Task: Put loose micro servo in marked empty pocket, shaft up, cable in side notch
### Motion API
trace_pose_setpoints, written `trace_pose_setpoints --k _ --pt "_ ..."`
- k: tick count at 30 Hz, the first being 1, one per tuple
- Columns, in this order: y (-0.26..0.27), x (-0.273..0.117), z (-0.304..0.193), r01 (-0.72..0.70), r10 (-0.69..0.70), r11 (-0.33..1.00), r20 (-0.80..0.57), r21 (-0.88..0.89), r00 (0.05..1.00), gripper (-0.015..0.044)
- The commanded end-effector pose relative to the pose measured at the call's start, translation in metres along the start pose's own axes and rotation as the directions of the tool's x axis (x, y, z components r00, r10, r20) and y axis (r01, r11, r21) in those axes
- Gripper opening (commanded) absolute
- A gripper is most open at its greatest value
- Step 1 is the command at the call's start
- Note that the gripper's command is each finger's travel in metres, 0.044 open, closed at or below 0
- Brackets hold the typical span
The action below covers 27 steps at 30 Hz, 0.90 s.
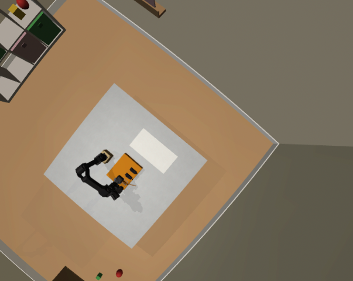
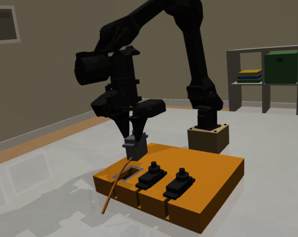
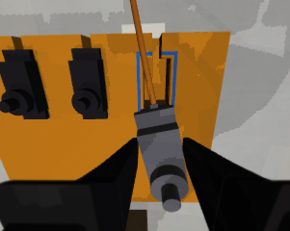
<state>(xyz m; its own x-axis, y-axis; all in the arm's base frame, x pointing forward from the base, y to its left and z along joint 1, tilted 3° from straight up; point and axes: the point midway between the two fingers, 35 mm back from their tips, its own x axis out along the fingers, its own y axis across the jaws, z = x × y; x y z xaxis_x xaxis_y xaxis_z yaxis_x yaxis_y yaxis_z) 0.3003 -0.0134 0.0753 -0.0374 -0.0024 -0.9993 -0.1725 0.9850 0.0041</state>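
Gripper (image 2: 131,132) pinching the servo (image 2: 135,147), hanging in the air above the blue-edged pocket (image 2: 128,173); its cable (image 2: 115,184) trails over the deck (image 2: 202,173) front, and the pocket floor stays dark.

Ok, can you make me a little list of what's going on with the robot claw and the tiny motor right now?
gripper: shut on the gray servo
gray servo: in the air, above the deck, shaft up
marked pocket: blue outline, still empty
cable: orange, hangs from the servo past the deck's front edge
orange deck: two black servos already seated
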Motion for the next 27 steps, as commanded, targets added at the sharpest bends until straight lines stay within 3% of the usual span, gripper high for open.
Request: trace_pose_setpoints --k 1,9,27 --pt "0.000 -0.001 0.018 0.003 -0.003 1.000 0.003 0.005 1.000 0.0000" --pt "0.000 -0.001 0.045 0.003 -0.003 1.000 0.005 0.005 1.000 0.0000" --pt "0.003 0.019 0.045 0.003 -0.003 1.000 0.004 0.005 1.000 0.0000"
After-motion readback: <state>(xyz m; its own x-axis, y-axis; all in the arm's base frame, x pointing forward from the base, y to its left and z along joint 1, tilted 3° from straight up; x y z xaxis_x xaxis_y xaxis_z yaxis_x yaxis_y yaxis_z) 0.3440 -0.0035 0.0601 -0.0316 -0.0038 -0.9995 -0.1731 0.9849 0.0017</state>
